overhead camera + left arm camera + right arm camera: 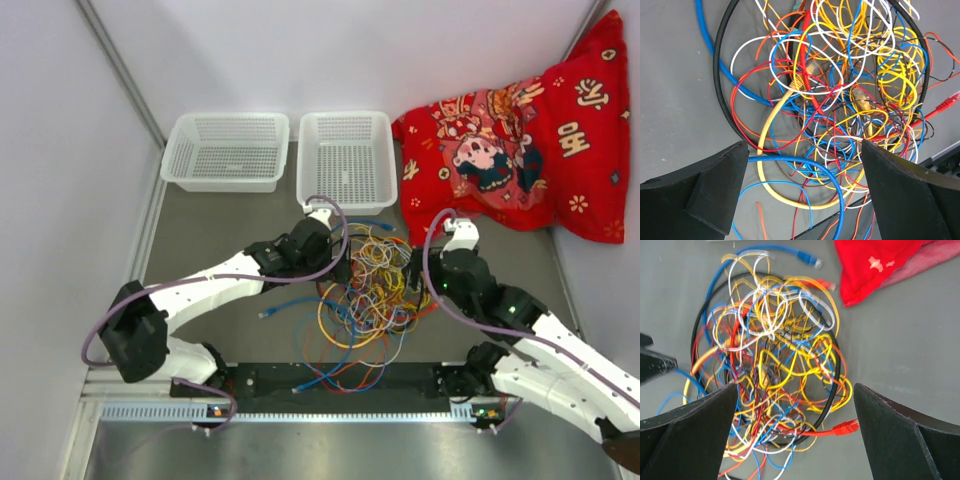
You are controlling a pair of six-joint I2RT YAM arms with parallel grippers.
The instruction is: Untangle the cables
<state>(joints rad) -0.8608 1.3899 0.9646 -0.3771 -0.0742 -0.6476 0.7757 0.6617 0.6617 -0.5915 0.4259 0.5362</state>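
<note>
Now the left gripper (804,152) and right gripper (795,390) both hang spread wide, holding nothing, over the cables (365,290), which are heaped in a tangle mid-table (220,230) between them.

Gold Chinese characters are showing on the red cushion (520,150) at two o'clock (too blurred to read).

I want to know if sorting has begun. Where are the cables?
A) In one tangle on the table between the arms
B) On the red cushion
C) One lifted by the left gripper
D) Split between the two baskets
A: the cables lie in one tangle on the table between the arms, with the left gripper and the right gripper open above it, holding nothing.
</note>
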